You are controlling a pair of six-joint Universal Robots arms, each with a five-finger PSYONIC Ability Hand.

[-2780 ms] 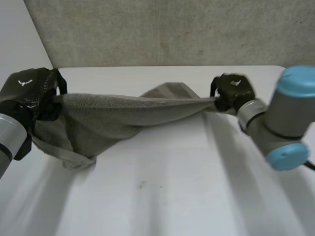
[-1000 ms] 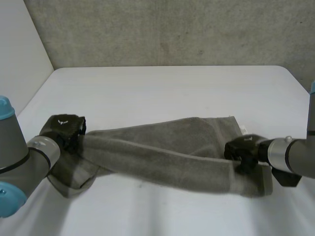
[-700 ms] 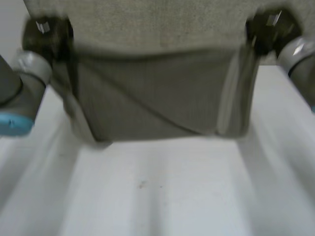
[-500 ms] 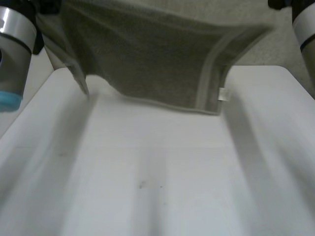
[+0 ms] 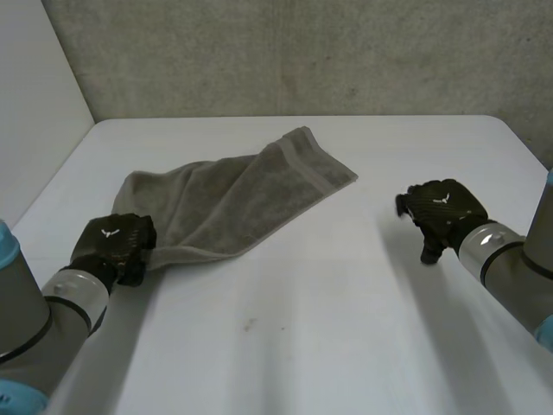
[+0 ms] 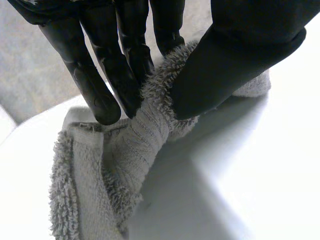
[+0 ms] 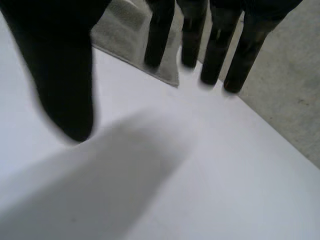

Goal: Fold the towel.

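Note:
A grey-brown towel [image 5: 233,194] lies rumpled on the white table [image 5: 302,346], left of the middle, one hemmed corner pointing to the far right. My left hand [image 5: 112,246] is at the towel's near left corner. In the left wrist view its fingers [image 6: 107,75] and thumb pinch a bunched piece of the towel [image 6: 145,135]. My right hand [image 5: 441,212] hovers over the bare table to the right of the towel, apart from it. In the right wrist view its fingers [image 7: 212,55] are straight and hold nothing, and the towel's corner [image 7: 127,37] lies beyond them.
A grey wall [image 5: 302,52] rises behind the table's far edge, and a pale side wall [image 5: 34,104] stands at the left. Bare tabletop [image 7: 175,175] lies under the right hand.
The towel, held up stretched between both hands, has come down onto the table. The right hand has let go of its corner and moved off to the right. The left hand keeps its grip.

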